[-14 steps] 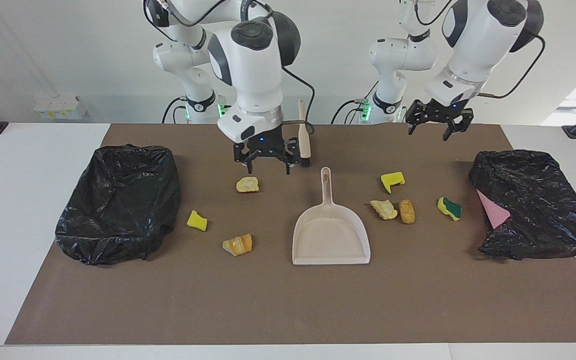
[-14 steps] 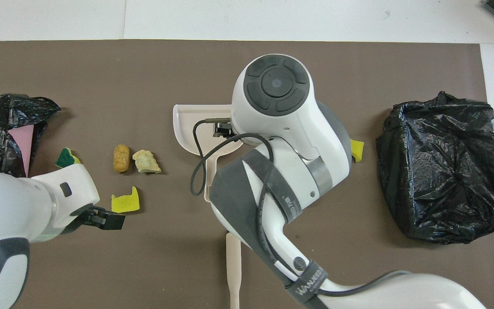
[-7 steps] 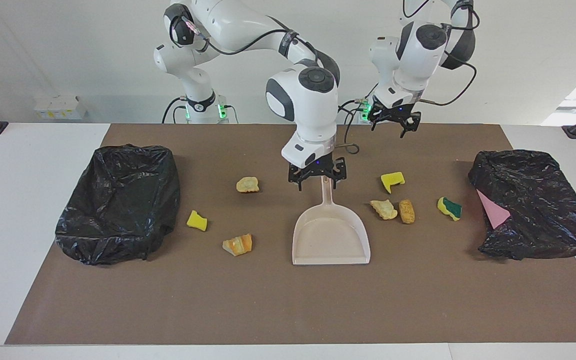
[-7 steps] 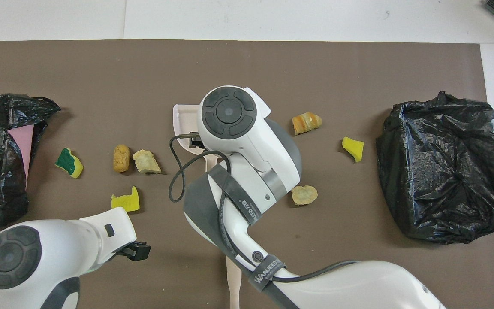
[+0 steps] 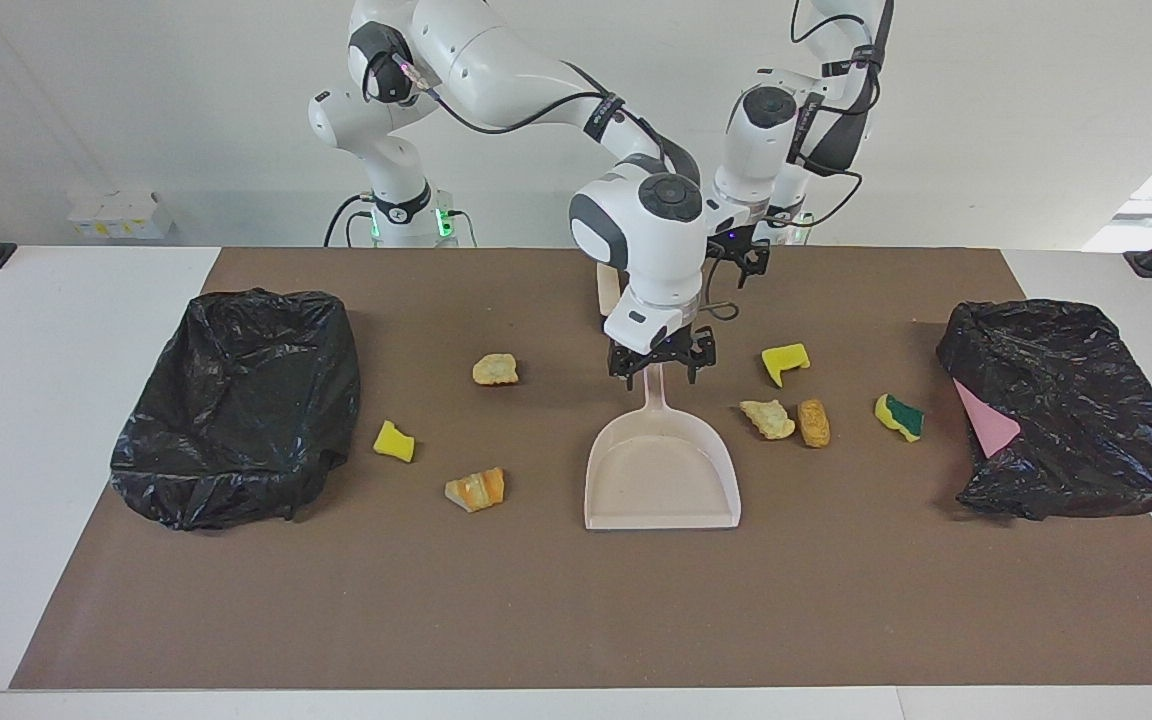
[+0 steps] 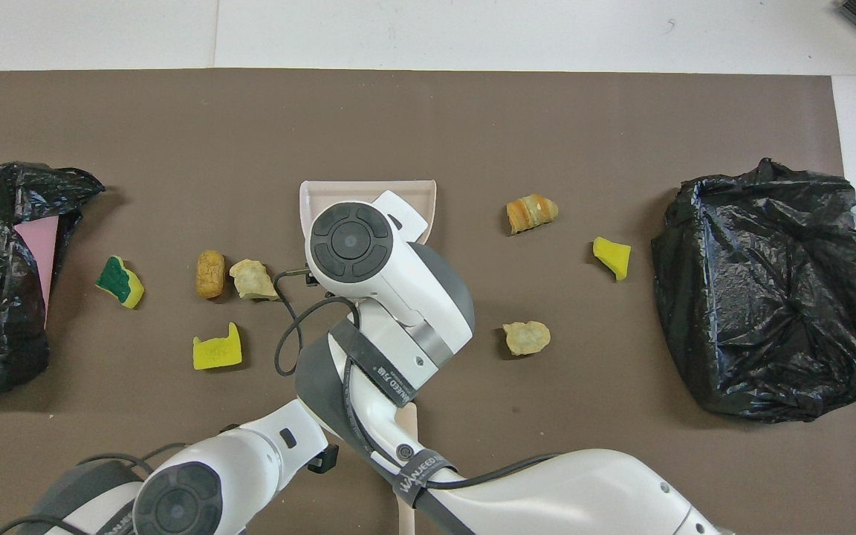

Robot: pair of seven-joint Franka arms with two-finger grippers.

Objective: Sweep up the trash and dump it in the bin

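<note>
Facing view: the right gripper (image 5: 662, 366) hangs over the dustpan (image 5: 662, 470) handle, jaws spread to take it; trash (image 5: 776, 418) lies scattered on the bench (image 5: 576, 600). Overhead view: the left gripper (image 6: 322, 458) is near the brush (image 6: 407, 423), jaws unclear.

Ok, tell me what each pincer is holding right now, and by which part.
The right pincer sits at the handle end of the dustpan; it is open and grips nothing. The left pincer shows nothing in it.

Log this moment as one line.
right gripper: over dustpan handle, open | left gripper: by brush | trash: seven scraps on mat, none in dustpan | bins: two, black-bagged
</note>
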